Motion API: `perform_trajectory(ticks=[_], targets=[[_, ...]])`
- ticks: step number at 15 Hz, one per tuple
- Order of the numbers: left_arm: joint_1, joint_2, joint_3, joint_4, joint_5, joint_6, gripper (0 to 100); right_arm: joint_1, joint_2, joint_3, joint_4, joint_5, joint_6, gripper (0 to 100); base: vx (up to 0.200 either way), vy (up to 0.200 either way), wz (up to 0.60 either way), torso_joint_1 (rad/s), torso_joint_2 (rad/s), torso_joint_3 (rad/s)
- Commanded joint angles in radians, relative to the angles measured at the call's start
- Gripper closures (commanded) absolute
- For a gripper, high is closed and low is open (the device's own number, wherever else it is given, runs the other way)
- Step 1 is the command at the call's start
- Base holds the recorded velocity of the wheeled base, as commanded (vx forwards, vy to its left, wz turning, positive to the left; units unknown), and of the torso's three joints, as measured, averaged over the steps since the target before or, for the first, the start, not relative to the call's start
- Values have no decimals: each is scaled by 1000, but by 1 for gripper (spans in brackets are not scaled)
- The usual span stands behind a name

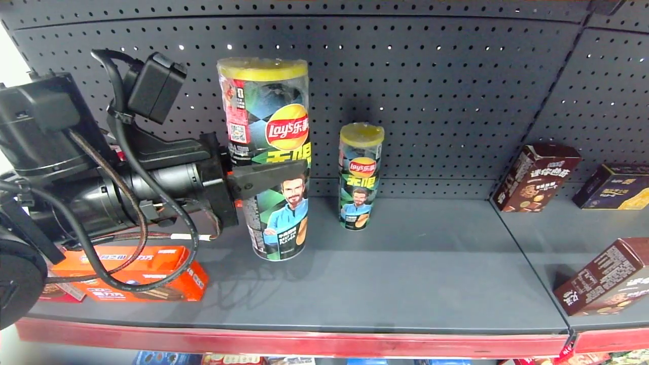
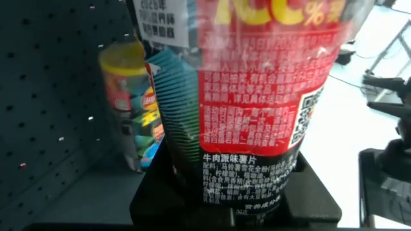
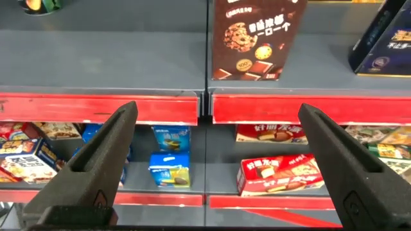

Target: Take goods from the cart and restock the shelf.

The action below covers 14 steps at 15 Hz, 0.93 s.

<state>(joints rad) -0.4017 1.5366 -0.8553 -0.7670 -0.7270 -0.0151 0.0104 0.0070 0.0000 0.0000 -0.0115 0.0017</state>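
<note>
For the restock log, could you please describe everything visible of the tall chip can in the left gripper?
The tall chip can is a glossy printed cylinder with a yellow lid, green-and-black graphics, a red-and-yellow logo and a pictured man. It is upright over the grey shelf, clamped mid-height by the left gripper.

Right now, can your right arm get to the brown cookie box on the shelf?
Probably yes. The right tool is open and empty, and nothing stands between it and the brown cookie box near the front of the shelf.
</note>
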Motion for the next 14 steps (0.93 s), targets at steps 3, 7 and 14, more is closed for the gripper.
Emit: perform_trajectory(ticks=[3, 7, 14], targets=[[3, -24, 7, 0, 3, -2, 100, 8, 10, -3, 3, 2, -6, 0, 0, 0, 0, 0, 0, 0], [4, -70, 81, -32, 11, -23, 100, 39, 399, -371, -11, 163, 60, 0, 0, 0, 0, 0, 0, 0], [23, -116, 140, -38, 29, -52, 100, 255, 864, -506, -267, 226, -23, 0, 0, 0, 0, 0, 0, 0]])
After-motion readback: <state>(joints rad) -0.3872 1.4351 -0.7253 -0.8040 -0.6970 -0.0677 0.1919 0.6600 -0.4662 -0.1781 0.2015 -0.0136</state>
